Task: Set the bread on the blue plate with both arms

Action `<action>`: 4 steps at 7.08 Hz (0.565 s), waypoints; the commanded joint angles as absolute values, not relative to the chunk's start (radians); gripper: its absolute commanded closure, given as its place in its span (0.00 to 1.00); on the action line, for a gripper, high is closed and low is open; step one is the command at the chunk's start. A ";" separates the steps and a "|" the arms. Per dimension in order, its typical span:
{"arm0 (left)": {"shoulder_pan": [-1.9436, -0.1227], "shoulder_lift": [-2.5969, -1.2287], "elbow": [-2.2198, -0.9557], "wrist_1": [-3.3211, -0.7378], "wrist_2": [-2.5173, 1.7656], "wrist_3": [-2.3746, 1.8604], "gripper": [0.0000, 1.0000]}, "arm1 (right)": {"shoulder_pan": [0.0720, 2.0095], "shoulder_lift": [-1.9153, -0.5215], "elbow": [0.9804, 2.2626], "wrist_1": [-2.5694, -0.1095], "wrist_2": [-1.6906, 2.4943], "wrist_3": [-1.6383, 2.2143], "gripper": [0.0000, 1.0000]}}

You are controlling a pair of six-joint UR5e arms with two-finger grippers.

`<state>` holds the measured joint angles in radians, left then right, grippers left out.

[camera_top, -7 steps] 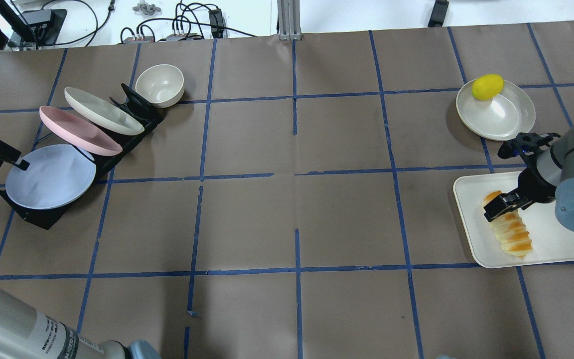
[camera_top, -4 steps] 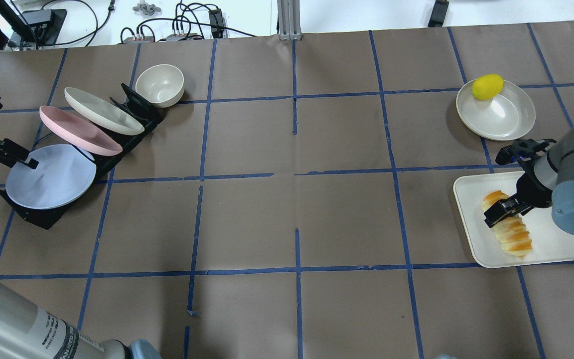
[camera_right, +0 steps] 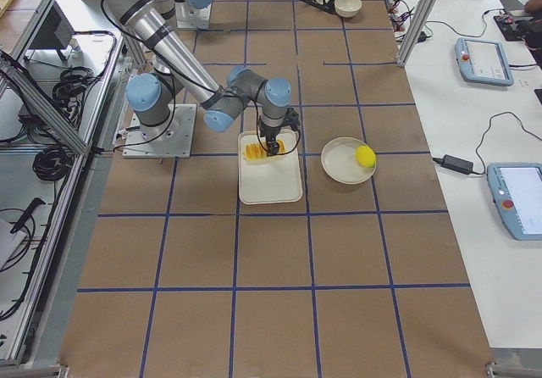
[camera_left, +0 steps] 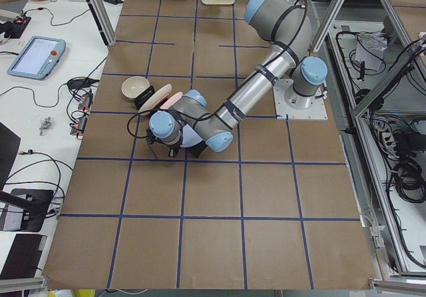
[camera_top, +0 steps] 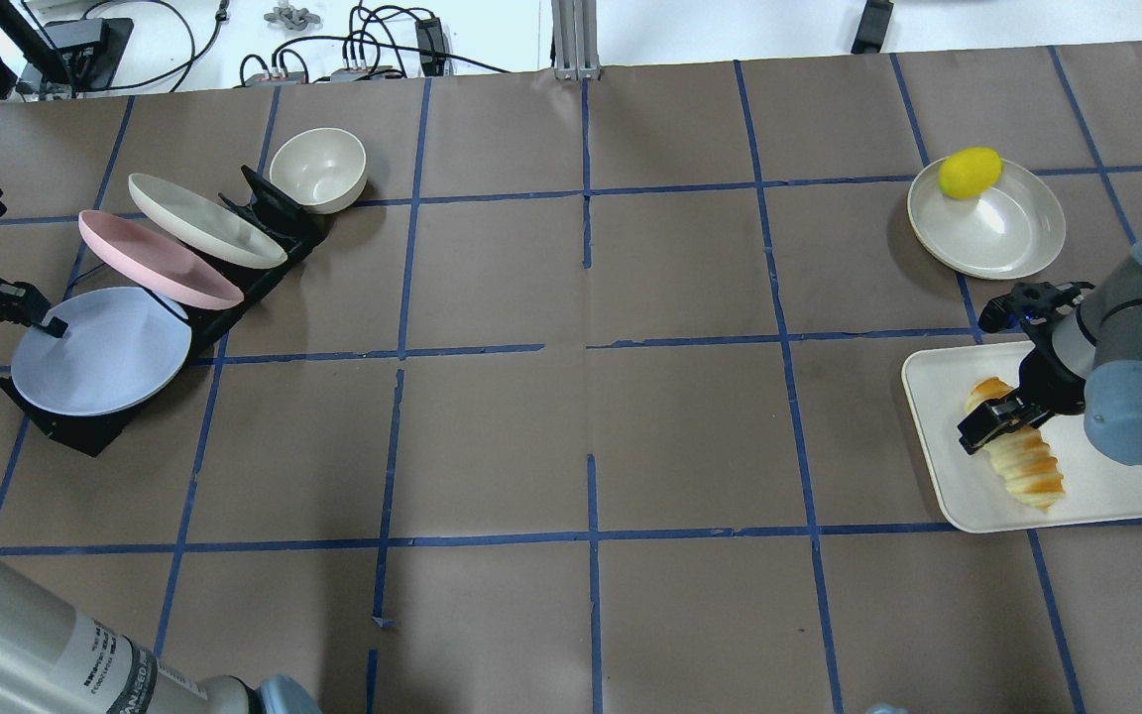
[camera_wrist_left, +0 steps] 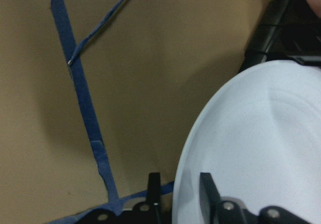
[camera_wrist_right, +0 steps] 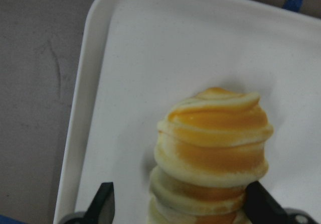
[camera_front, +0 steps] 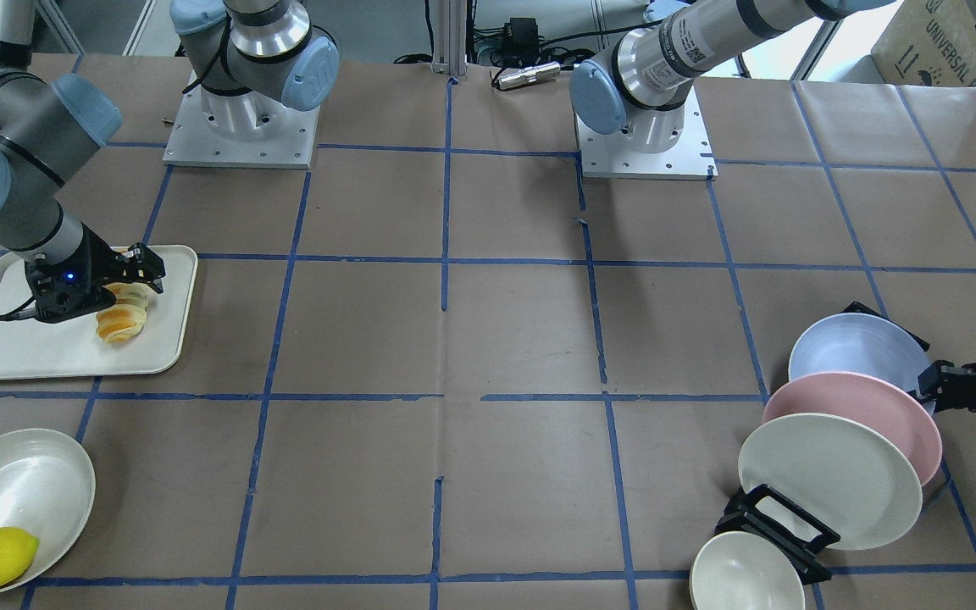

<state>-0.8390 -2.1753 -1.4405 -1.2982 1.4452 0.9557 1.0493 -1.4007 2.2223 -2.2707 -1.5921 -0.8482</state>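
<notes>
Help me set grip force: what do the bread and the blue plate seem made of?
The bread looks like a foam or rubber replica: matte, with regular orange and cream ridges, though real bread isn't excluded. The blue plate is probably matte plastic: even pale colour, no glare.

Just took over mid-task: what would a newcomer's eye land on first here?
The orange-and-cream striped bread stands out on the white tray at the robot's right, with the right pincer straddling it. On the far left, the left pincer sits at the rim of the blue plate, racked beside a pink plate. A bright yellow lemon rests in a cream dish beyond the tray.
</notes>
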 commanded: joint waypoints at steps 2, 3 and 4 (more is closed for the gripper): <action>-0.841 -2.168 -1.357 -1.440 1.443 0.953 0.81 | 1.048 -1.411 2.211 -2.258 -1.618 -0.839 0.00; -0.841 -2.164 -1.323 -1.504 1.450 0.953 0.84 | 1.046 -1.411 2.191 -2.222 -1.620 -0.841 0.00; -0.841 -2.142 -1.336 -1.534 1.450 0.953 0.85 | 1.046 -1.411 2.157 -2.165 -1.620 -0.841 0.00</action>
<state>-0.8406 -2.1594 -1.3427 -1.4825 1.4478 0.9529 1.0469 -1.4098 2.1899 -2.2209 -1.6175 -0.8407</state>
